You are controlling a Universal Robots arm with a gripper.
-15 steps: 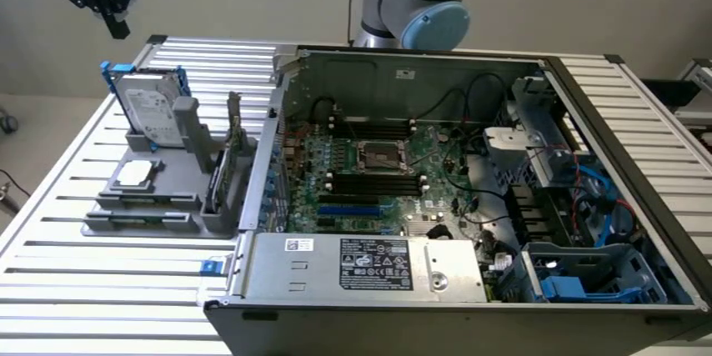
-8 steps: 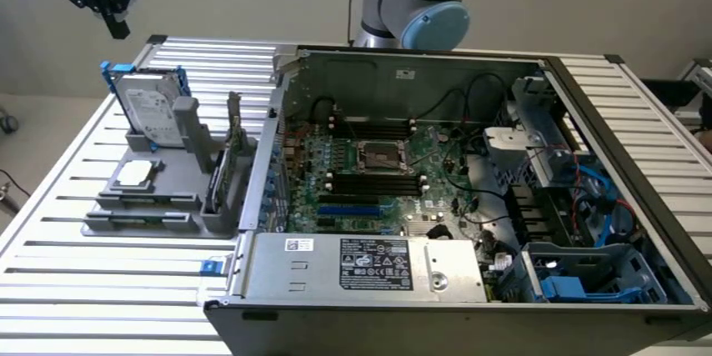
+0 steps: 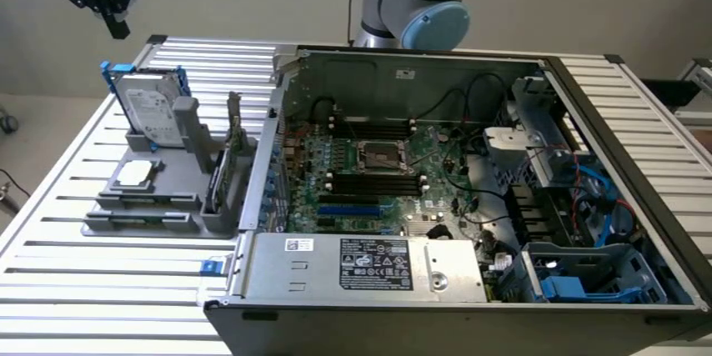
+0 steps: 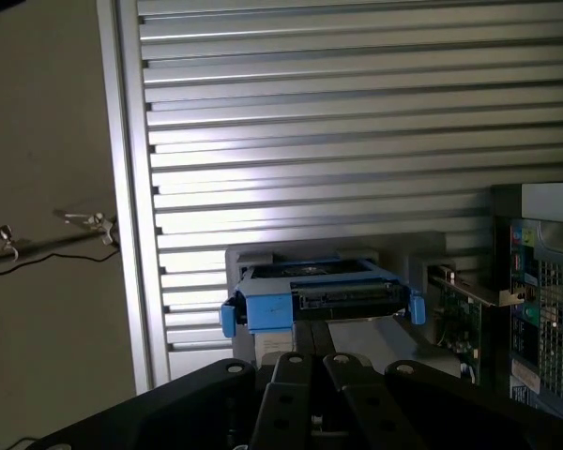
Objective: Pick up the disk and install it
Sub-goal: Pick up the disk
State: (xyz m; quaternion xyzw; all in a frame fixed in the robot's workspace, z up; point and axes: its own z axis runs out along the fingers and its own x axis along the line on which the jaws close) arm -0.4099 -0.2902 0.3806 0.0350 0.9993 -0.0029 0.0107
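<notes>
The disk (image 3: 150, 110) is standing on edge in a grey stand (image 3: 183, 127) on the surface (image 3: 67, 289), at the exterior view's ten o'clock from the open computer case (image 3: 423, 77), likely offering its blue carrier upward, while my claw (image 3: 116, 27) is hovering above it, pinched shut and empty.

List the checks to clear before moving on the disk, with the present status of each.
1. Disk stands upright in the grey holder: ok.
2. End effector is clear of the disk, above it: ok.
3. End effector open for a grasp: not ok, it is shut and empty.
4. Disk's blue carrier lies ahead of the end effector in the wrist view: ok.
5. Computer case is open: ok.
6. Free bay for the disk: cannot tell.
</notes>
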